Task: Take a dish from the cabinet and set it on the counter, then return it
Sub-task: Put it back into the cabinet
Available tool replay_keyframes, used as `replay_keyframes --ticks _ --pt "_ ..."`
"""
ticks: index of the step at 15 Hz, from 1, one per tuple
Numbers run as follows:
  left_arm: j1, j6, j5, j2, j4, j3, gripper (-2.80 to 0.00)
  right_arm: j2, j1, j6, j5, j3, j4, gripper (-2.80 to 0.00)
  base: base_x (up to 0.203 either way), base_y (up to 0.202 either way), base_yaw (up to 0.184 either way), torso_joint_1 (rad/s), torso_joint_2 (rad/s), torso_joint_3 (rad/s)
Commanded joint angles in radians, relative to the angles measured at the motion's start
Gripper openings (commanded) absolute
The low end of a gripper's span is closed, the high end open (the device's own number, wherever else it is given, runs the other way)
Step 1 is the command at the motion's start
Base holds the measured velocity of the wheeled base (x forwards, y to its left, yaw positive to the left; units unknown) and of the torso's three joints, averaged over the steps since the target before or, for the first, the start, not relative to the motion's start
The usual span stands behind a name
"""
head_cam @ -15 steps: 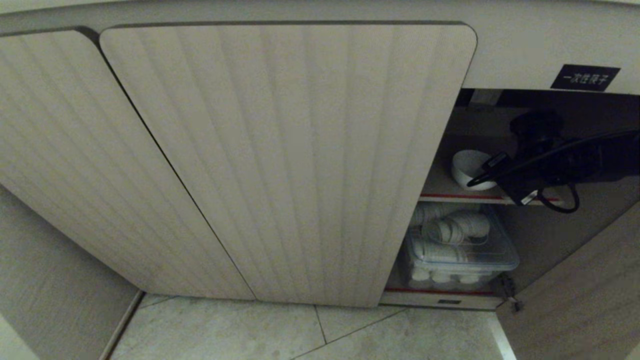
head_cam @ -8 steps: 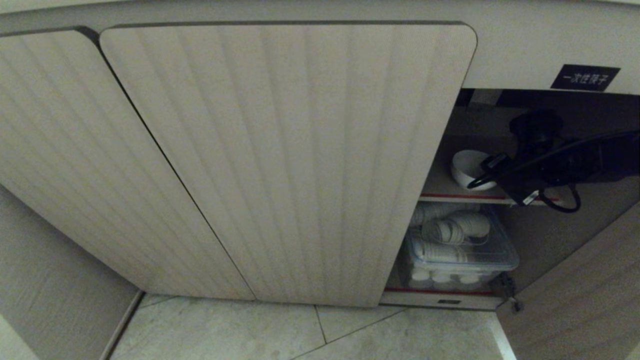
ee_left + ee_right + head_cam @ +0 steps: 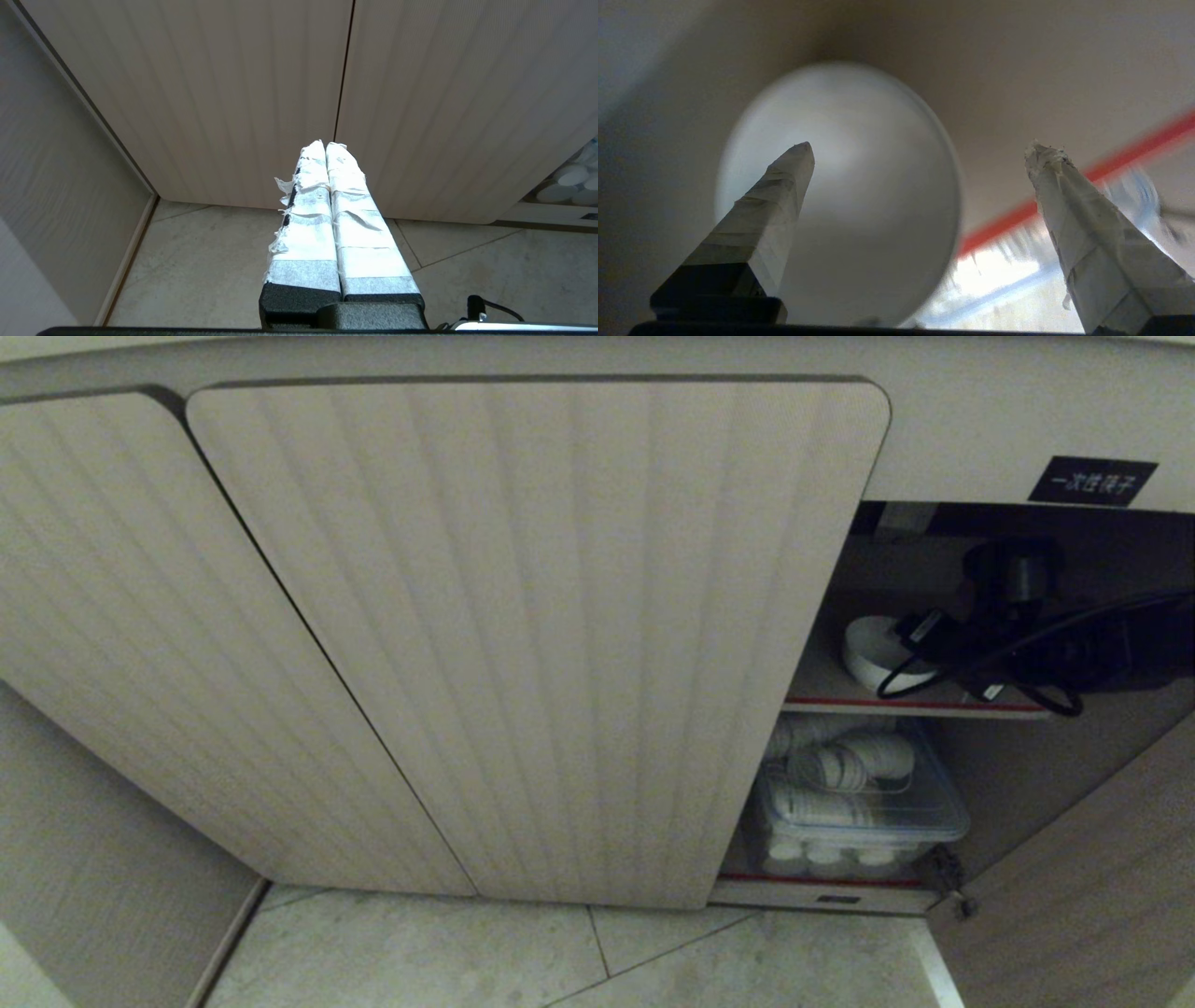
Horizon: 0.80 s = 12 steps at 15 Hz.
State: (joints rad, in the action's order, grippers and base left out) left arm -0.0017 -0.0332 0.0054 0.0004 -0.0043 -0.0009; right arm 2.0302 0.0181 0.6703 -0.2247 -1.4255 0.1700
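I see my right claw (image 3: 920,149) spread wide over the dish (image 3: 873,649) on the cabinet (image 3: 541,644) shelf; left claw (image 3: 325,148) closed, parked.

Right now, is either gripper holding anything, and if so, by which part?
Nothing is held. The right gripper stands open over the dish on the cabinet's shelf; the left gripper is shut and empty.

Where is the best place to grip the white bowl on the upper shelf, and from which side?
Probably the rim of the dish, approached from the cabinet's open front. It stands upright on the red-edged shelf, so the open right pincer could straddle its thin wall.
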Motion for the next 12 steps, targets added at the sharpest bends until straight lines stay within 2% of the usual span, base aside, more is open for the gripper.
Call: replay_keyframes --ticks 1,4,7,9,11,12 --pt "0.0 -0.001 0.001 0.0 0.0 -0.001 -2.8 -0.01 0.0 -0.009 -0.003 0.032 0.131 0.0 0.0 0.0 0.0 0.0 0.0 0.0" --pt "0.0 -0.001 0.001 0.0 0.0 -0.001 -2.8 -0.029 -0.001 -0.181 0.003 0.175 0.317 0.0 0.0 0.0 0.0 0.0 0.0 0.0" --pt "0.0 -0.001 0.001 0.0 0.0 0.001 -2.8 -0.033 0.005 -0.264 0.005 0.255 0.545 0.0 0.0 0.0 0.0 0.0 0.0 0.0" --pt "0.0 -0.001 0.0 0.0 0.0 0.001 -2.8 -0.036 0.006 -0.316 0.007 0.298 0.636 0.0 0.0 0.0 0.0 0.0 0.0 0.0" --pt "0.0 -0.001 0.001 0.0 0.0 -0.001 -2.8 -0.047 0.006 -0.335 0.007 0.322 0.689 0.0 0.0 0.0 0.0 0.0 0.0 0.0" --pt "0.0 -0.001 0.0 0.0 0.0 0.0 -2.8 -0.053 0.006 -0.352 0.007 0.334 0.699 -2.8 0.0 0.0 0.0 0.0 0.0 0.0"
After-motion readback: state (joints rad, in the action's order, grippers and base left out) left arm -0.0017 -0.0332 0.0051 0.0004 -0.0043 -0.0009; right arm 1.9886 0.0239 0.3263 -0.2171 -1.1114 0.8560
